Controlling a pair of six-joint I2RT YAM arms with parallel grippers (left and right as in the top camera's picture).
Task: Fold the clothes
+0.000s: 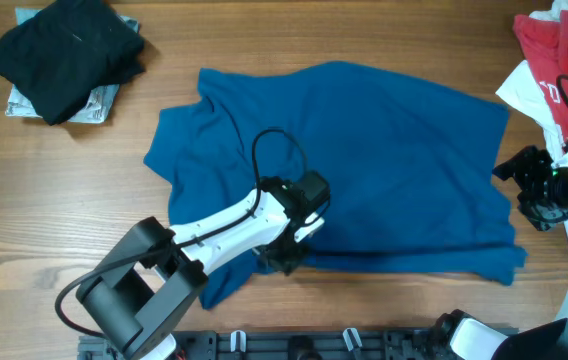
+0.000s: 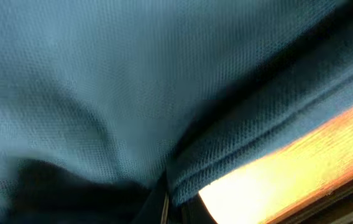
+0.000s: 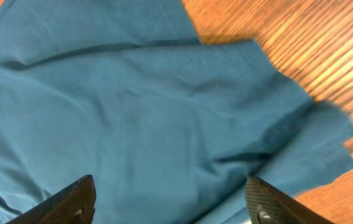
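No legible text, label, brand, number or sign in any view. White marks on red-and-white garment [image 1: 549,50], far right of overhead: too small to read. Print on patterned item [image 1: 101,100] under black garment [image 1: 64,55]: not resolvable.

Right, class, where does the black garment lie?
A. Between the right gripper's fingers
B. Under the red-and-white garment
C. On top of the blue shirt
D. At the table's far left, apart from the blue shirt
D: the black garment sits bunched at the far left of the table, with bare wood between it and the blue shirt.
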